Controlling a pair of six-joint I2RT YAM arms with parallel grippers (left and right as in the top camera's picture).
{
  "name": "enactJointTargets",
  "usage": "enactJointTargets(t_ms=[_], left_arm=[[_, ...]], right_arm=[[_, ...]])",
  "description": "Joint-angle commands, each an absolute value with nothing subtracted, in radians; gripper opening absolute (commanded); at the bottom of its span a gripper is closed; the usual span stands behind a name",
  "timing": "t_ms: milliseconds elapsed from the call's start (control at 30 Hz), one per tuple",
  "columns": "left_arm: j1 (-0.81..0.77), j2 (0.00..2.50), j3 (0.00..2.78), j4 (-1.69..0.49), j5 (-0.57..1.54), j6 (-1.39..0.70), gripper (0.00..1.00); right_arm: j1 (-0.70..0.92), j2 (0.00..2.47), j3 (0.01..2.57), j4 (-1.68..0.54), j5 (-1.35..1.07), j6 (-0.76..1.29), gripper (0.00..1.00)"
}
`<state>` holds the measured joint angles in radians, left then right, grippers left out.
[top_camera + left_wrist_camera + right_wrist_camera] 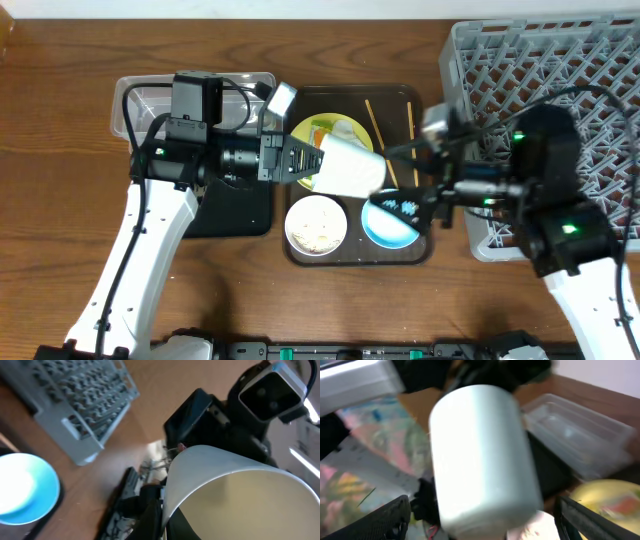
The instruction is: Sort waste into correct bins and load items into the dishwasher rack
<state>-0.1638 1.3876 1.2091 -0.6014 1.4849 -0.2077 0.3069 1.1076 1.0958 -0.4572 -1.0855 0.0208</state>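
My left gripper (pixel 310 162) is shut on the rim of a white cup (pixel 350 165) and holds it tilted above the dark brown tray; the left wrist view (pixel 162 515) shows the cup's inside (pixel 240 495). My right gripper (pixel 405 180) is open, its fingers on either side of the cup (pixel 480 450) without touching it. The yellow plate (pixel 335 132) carries the snack wrapper (pixel 322 133). The white bowl (pixel 317 224) holds rice-like grains. The light blue bowl (pixel 390 224) sits beside it. Two chopsticks (pixel 378 128) lie at the tray's back. The white scrap is on the yellow plate.
The grey dishwasher rack (pixel 560 60) stands at the right, under my right arm. The clear tub (pixel 140 95) and the black tray (pixel 235 205) are at the left, partly under my left arm. The dark brown serving tray (pixel 425 250) holds the dishes.
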Motion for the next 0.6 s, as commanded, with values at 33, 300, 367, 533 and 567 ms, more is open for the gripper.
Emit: enactJointTargets(t_ms=[33,300,367,533,567], left_arm=[[-0.163,1.386,1.227,-0.601,1.573,-0.184,0.07],[-0.163,1.386,1.226,-0.604,1.573,-0.184,0.09],[-0.163,1.386,1.226,-0.604,1.573,-0.184,0.11],[-0.163,1.386,1.226,-0.604,1.573,-0.184,0.31],[-0.163,1.386,1.226,-0.604,1.573,-0.184,0.38]], right_arm=[[0.377,1.137,1.113,-0.412,-1.053,0.041,0.89],[0.403,1.156,1.113,-0.342,-1.056,0.067,0.72],[0.403,1.156,1.113,-0.340,-1.059,0.067,0.72],[0.397,1.156,1.113,-0.340,-1.059,0.067,0.60],[0.390,1.155,1.113,-0.341,-1.059,0.067,0.60]])
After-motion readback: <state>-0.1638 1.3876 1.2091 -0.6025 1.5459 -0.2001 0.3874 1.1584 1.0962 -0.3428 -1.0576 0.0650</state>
